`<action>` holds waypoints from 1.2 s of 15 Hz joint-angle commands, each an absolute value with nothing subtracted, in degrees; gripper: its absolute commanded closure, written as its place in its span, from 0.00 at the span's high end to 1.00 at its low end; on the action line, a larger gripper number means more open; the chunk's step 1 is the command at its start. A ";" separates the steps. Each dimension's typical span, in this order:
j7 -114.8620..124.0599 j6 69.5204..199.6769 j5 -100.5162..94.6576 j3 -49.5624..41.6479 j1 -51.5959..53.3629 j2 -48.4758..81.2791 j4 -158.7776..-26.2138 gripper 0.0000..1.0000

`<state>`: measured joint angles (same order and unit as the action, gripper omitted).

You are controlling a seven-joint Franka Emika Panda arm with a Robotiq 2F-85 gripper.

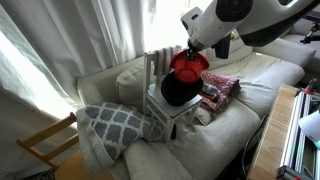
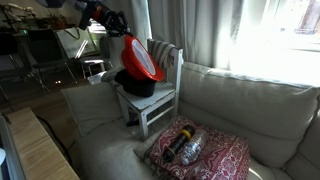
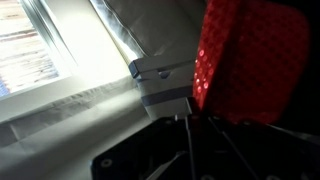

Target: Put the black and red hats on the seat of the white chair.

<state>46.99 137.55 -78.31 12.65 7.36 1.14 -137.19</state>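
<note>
A small white chair (image 1: pixel 158 103) (image 2: pixel 168 101) stands on the sofa in both exterior views. The black hat (image 1: pixel 178 89) (image 2: pixel 135 84) lies on its seat. My gripper (image 1: pixel 192 50) (image 2: pixel 120 30) is shut on the red sequined hat (image 1: pixel 187 66) (image 2: pixel 143 60), which hangs just above the black hat. In the wrist view the red hat (image 3: pixel 250 55) fills the upper right, with the chair's white back (image 3: pixel 165 72) beside it; the jaws themselves are dark and hard to make out.
The cream sofa (image 1: pixel 255 85) (image 2: pixel 230 100) carries a grey patterned cushion (image 1: pixel 115 123) and a red patterned cushion (image 1: pixel 220 88) (image 2: pixel 205 150). A wooden table edge (image 2: pixel 40 150) runs in front. Curtains hang behind the sofa (image 1: pixel 90 30).
</note>
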 commanded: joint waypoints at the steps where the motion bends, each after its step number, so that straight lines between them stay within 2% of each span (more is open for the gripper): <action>1: 46.85 138.86 -77.16 12.00 8.86 2.83 -136.18 0.01; 2: 46.38 139.58 -76.29 11.95 8.94 3.06 -136.03 0.09; 3: 46.06 140.17 -75.66 11.92 9.01 3.22 -135.93 0.28; 12: 40.13 147.68 -67.00 11.61 8.78 3.40 -136.43 0.95; 14: 37.90 150.57 -64.09 11.42 8.72 3.54 -136.56 1.00; 18: 33.27 155.11 -58.05 11.76 7.43 3.52 -136.65 1.00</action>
<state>37.26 151.94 -62.60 11.97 8.21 3.22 -136.39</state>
